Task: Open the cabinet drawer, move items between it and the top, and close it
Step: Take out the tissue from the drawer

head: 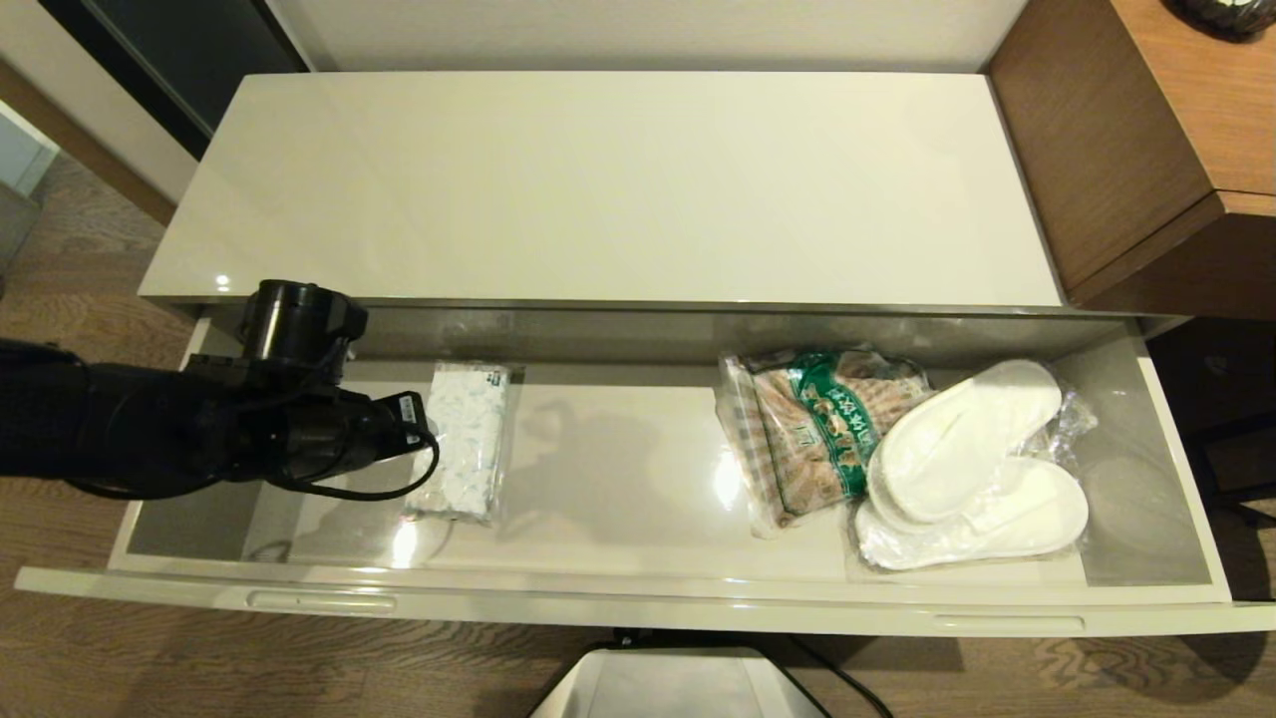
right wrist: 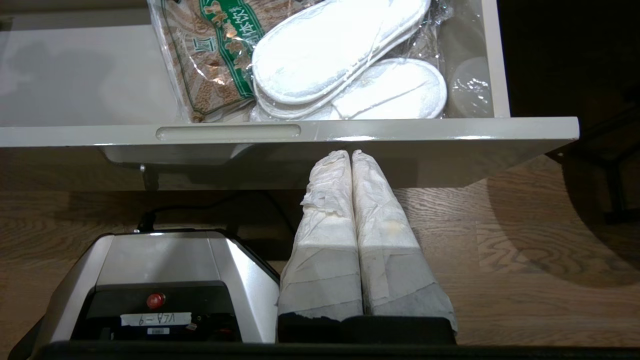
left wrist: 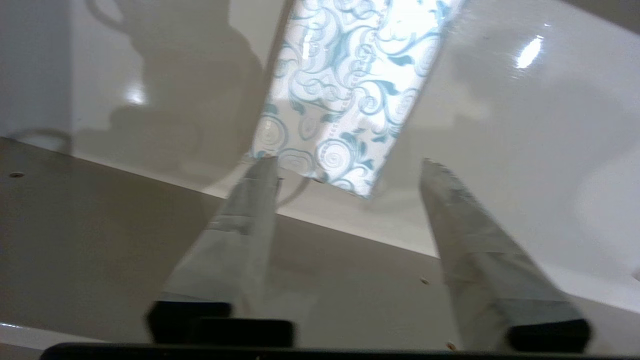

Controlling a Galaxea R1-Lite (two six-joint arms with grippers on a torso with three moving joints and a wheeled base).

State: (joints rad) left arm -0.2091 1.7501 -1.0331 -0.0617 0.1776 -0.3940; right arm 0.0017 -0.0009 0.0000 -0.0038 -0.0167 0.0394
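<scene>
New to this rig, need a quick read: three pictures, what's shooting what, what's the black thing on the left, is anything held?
It is a two-armed robot on wheels. The wide picture comes from a camera on its head, looking down at a low cream cabinet with its drawer pulled open. The black thing is the left arm reaching into the drawer.

The other two pictures come from cameras on the wrists. The left tool stands open over a flat white pack with blue print and holds nothing. The right tool is shut and empty, parked below the drawer front.

Also in the drawer: a snack bag with a green band and wrapped white slippers. Nothing lies on the cabinet top.
</scene>
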